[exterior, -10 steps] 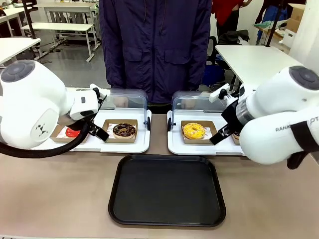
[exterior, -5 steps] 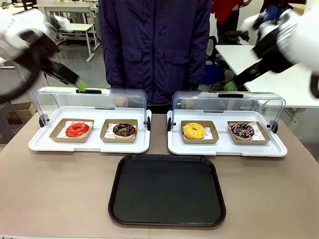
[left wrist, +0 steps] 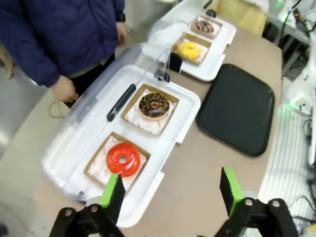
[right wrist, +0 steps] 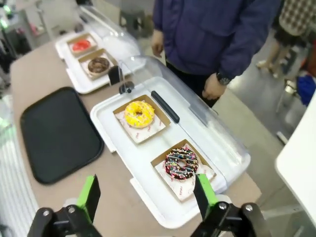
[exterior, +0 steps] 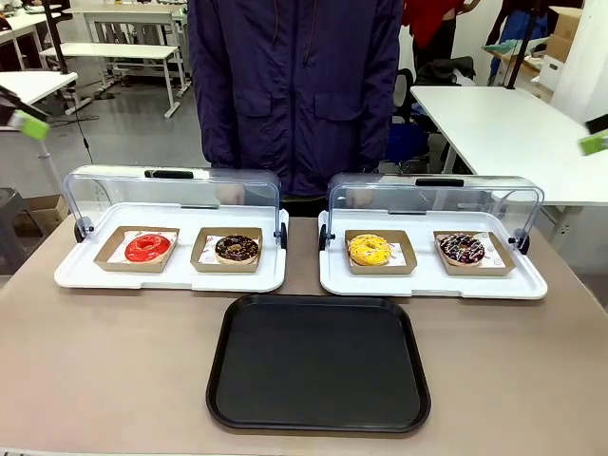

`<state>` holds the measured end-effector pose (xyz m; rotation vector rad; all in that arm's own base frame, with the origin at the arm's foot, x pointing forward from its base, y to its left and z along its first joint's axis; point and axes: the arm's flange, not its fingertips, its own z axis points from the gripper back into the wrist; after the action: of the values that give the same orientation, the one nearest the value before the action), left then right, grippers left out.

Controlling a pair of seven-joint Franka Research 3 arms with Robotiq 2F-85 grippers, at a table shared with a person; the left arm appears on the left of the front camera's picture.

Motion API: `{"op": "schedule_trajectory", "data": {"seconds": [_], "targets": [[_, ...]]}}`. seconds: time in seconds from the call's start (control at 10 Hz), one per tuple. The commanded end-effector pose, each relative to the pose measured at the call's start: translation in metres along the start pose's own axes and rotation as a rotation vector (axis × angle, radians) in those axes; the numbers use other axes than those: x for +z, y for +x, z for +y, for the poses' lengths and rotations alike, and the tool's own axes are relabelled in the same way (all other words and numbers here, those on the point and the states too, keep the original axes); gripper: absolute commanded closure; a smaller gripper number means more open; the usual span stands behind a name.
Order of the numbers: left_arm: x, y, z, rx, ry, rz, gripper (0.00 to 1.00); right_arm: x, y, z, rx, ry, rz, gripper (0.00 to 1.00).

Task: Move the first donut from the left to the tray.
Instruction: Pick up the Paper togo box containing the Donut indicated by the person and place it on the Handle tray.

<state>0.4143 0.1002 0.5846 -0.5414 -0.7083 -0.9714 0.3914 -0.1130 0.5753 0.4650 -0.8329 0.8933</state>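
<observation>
The red-glazed first donut from the left (exterior: 147, 247) (left wrist: 123, 159) lies in its brown cardboard holder in the left white display tray, with the lid up. The black tray (exterior: 318, 361) (left wrist: 237, 108) (right wrist: 57, 133) sits bare at the table's near middle. My left gripper (left wrist: 172, 192) hangs high above the table's left end. It is open with nothing between its fingers, and the red donut lies below and ahead of it. My right gripper (right wrist: 147, 196) is open too, high over the right display tray. A blurred green fingertip (exterior: 24, 122) shows at the left edge of the front view.
A chocolate donut (exterior: 237, 249) lies beside the red one. A yellow donut (exterior: 370, 250) and a sprinkled dark donut (exterior: 462, 249) lie in the right display tray (exterior: 432, 285). A person in a dark jacket stands at the far side, hand (left wrist: 64, 90) behind the lids.
Both arms have lifted up and swung outward from over the display trays to the picture's edges. The donuts and the trays have not moved.
</observation>
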Motion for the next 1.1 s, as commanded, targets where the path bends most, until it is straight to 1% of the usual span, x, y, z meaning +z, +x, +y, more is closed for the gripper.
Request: {"op": "schedule_trajectory", "data": {"seconds": [0.0,0.1,0.2,0.4,0.5,0.8,0.9,1.0], "targets": [[0.012,-0.020,0.036,-0.065,-0.066,-0.114,0.00,0.012,-0.017,-0.027,0.025,0.064,-0.062,0.00],[0.019,-0.034,0.044,-0.080,-0.060,-0.168,0.00,0.017,-0.028,-0.031,0.035,0.063,-0.097,0.00],[0.021,-0.045,0.045,-0.100,-0.053,-0.209,0.00,0.017,-0.036,-0.035,0.057,0.067,-0.110,0.00],[0.026,-0.054,0.045,-0.135,-0.025,-0.263,0.00,0.017,-0.049,-0.039,0.066,0.093,-0.169,0.00],[0.027,-0.055,0.043,-0.154,-0.018,-0.267,0.00,0.017,-0.054,-0.041,0.060,0.100,-0.188,0.00],[0.021,-0.052,0.039,-0.157,0.000,-0.261,0.00,0.012,-0.060,-0.044,0.058,0.121,-0.206,0.00],[0.025,-0.055,0.042,-0.134,-0.009,-0.248,0.00,0.011,-0.063,-0.039,0.036,0.111,-0.183,0.00],[0.025,-0.055,0.042,-0.134,-0.009,-0.248,0.00,0.011,-0.063,-0.039,0.036,0.111,-0.183,0.00]]}}
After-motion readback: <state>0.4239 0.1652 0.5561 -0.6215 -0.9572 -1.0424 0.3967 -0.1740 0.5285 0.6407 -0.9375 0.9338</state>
